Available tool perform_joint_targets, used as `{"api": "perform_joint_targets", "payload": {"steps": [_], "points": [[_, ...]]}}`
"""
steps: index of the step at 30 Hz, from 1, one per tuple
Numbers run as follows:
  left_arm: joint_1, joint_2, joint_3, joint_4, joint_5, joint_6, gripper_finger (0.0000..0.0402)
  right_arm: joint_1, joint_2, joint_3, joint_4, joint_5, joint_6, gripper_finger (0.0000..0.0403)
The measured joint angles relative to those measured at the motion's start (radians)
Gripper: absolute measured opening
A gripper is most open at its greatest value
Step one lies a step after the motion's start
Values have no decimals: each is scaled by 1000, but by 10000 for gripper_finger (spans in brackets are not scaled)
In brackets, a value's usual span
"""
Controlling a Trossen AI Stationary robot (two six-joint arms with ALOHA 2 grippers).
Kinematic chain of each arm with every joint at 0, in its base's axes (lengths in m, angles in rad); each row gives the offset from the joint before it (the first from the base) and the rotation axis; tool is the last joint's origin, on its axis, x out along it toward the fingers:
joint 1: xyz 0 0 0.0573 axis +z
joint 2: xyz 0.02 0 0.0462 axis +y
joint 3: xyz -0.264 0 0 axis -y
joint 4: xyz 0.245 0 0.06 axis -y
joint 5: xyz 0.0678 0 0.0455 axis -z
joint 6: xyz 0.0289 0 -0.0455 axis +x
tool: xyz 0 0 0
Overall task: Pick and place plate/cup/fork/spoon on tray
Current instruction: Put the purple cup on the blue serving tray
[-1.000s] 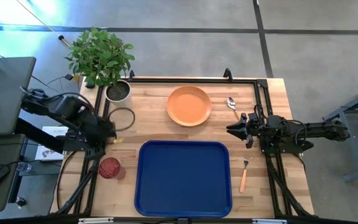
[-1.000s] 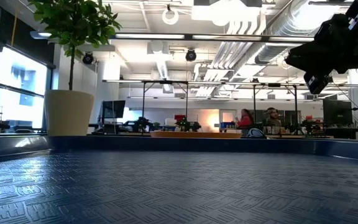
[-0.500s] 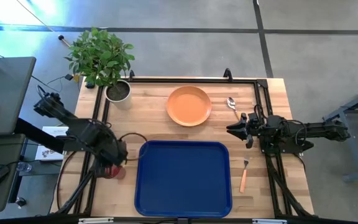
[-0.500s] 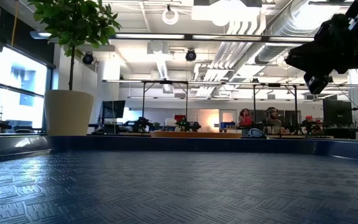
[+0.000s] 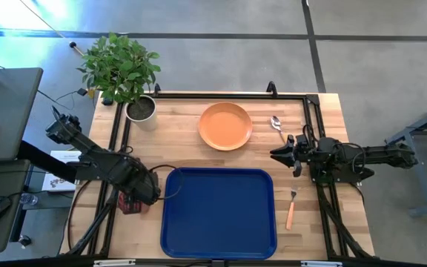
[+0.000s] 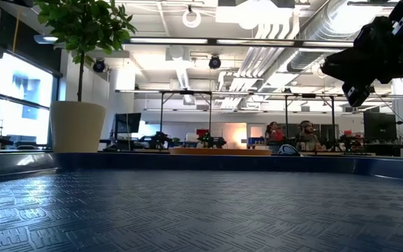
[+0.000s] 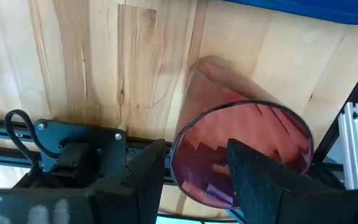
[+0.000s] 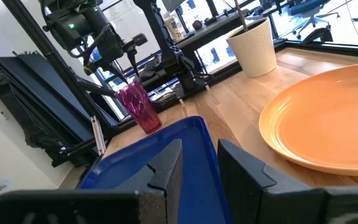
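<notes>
The dark-red cup [image 7: 229, 112] stands upright on the wood left of the blue tray [image 5: 218, 215]; it also shows in the right wrist view [image 8: 140, 109]. My left gripper [image 5: 145, 191] is open right above it, pointing down. One finger [image 7: 145, 177] stands outside the rim and the other [image 7: 250, 174] over the cup's mouth. The orange plate [image 5: 225, 125] lies beyond the tray, with the spoon [image 5: 277, 124] to its right. The fork [image 5: 290, 209] lies right of the tray. My right gripper [image 5: 276, 156] is open and empty, between spoon and fork. My left gripper's fingers stand on either side of the cup's rim [image 7: 179, 143], coming from above. I cannot tell whether they touch it. The cup rests with its base on the table.
A grey pot with a green plant [image 5: 141, 108] stands at the far left corner. A black metal frame [image 5: 117, 148] runs along the table's left, far and right edges. A loose black cable loops over the wood near the left arm.
My left gripper has gone toward the table's near edge and toward the tray, and now stands over the cup, which stays where it was. My right arm has kept still.
</notes>
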State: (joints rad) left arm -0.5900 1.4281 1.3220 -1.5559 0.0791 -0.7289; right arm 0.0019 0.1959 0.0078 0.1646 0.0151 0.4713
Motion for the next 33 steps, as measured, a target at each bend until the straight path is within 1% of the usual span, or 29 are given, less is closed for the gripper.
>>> {"api": "perform_joint_targets", "payload": {"steps": [5,15,20,24,30,33], "points": [[0,-1,-13,5,-12,28,163,0,0,0,-4,0,0,94],[0,-1,-111,12,-3,24,163,0,0,0,-10,0,0,94],[0,-1,-115,35,-3,25,161,0,0,0,-10,0,0,94],[0,-1,-115,60,-12,25,140,0,0,0,-10,0,0,94],[0,-1,-115,66,-59,26,92,0,0,0,-11,0,0,94],[0,-1,-115,69,-64,41,68,0,0,0,-11,0,0,94]]}}
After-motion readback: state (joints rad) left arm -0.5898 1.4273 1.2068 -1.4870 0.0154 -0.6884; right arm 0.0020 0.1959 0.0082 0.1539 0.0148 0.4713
